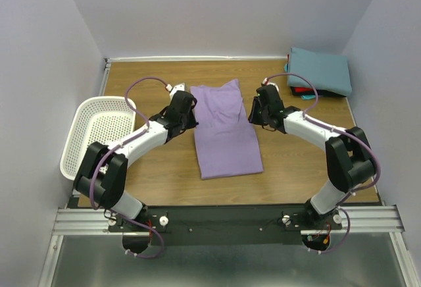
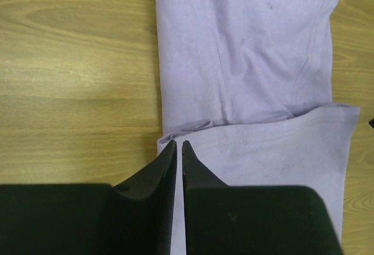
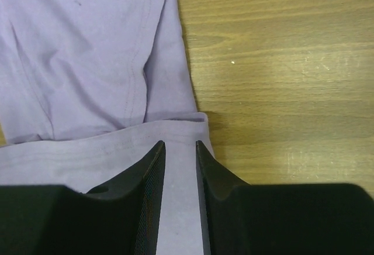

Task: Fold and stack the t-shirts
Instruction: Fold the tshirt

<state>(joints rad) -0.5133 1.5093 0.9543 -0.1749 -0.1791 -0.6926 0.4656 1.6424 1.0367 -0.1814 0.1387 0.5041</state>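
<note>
Open wooden table (image 1: pixel 164 175): bare strips run either side of the lavender t-shirt (image 1: pixel 227 139) and along the near edge in front of its hem. Left side: white basket (image 1: pixel 99 132) overhangs the table edge, beside the left arm. Far right corner: teal t-shirt (image 1: pixel 320 70) stacked on a red one (image 1: pixel 304 94); walls close three sides.

soft matt lavender cloth shirt (image 1: pixel 227 132) on smooth grained wood table (image 1: pixel 158 168); left of it, white perforated plastic basket (image 1: pixel 99 132).
</note>
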